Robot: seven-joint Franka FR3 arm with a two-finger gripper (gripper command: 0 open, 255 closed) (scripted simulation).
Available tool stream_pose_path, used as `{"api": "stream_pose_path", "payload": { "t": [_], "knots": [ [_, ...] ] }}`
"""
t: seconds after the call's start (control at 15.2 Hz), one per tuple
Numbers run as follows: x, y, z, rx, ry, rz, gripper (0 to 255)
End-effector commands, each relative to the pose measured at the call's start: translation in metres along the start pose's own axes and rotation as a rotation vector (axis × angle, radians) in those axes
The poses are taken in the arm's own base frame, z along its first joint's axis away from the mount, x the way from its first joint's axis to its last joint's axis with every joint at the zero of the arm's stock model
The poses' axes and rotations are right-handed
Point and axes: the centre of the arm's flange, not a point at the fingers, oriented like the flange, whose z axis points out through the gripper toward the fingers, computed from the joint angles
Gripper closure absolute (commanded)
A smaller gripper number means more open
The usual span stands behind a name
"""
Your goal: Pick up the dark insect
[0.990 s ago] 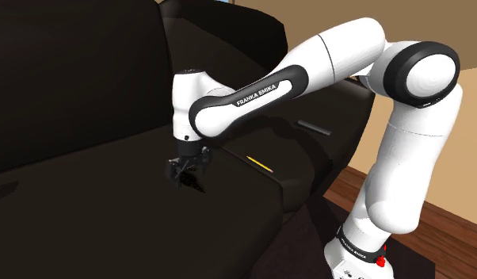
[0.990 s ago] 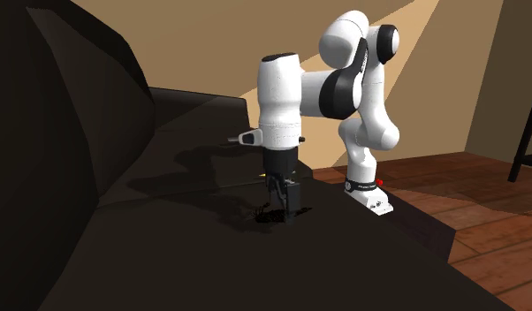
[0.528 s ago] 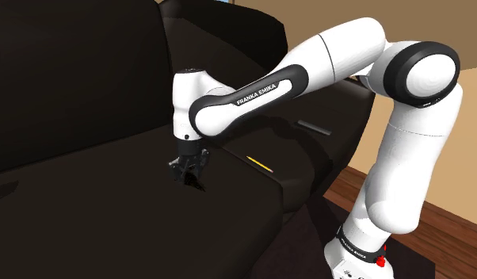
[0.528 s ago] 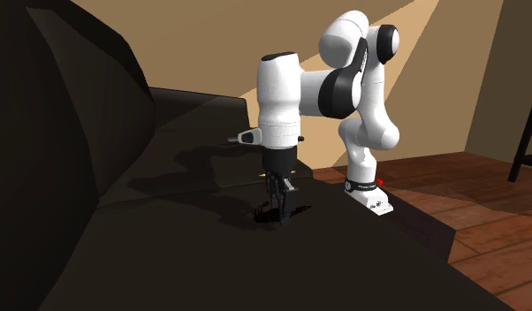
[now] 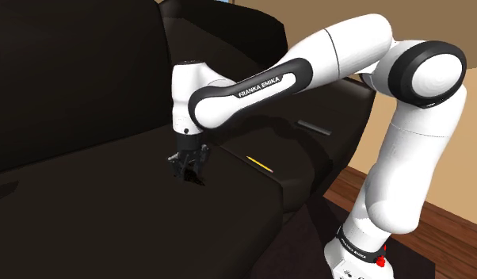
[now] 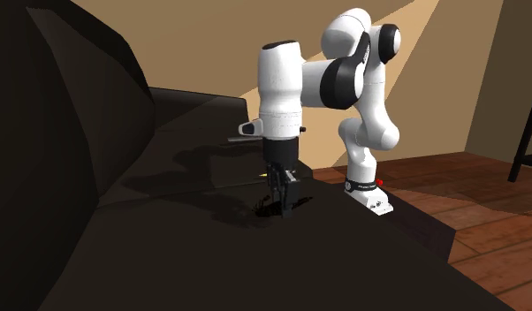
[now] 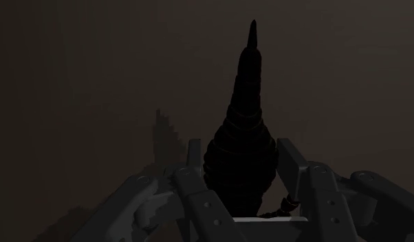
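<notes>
Where jaws clasp, one dark insect (image 7: pixel 241 158)

A thin yellow stick (image 5: pixel 259 163) lies on the dark sofa (image 5: pixel 78 226).

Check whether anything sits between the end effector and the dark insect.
Nothing visible does. The end effector is shut on the dark insect, with its fingers clasping the body. Only the dark sofa seat lies beyond.
</notes>
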Motion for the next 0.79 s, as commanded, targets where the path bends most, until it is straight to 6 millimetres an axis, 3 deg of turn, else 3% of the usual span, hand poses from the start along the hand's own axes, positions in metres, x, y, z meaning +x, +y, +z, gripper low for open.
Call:
{"api": "stream_pose_path", "payload": {
  "t": [0.0,0.59,0.73],
  "knots": [
    [0.000,0.000,-0.010,0.000,0.000,0.000,255],
    [-0.001,-0.002,-0.058,0.000,0.000,0.000,255],
    [-0.001,-0.002,-0.059,0.000,0.000,0.000,255]
  ]
}}
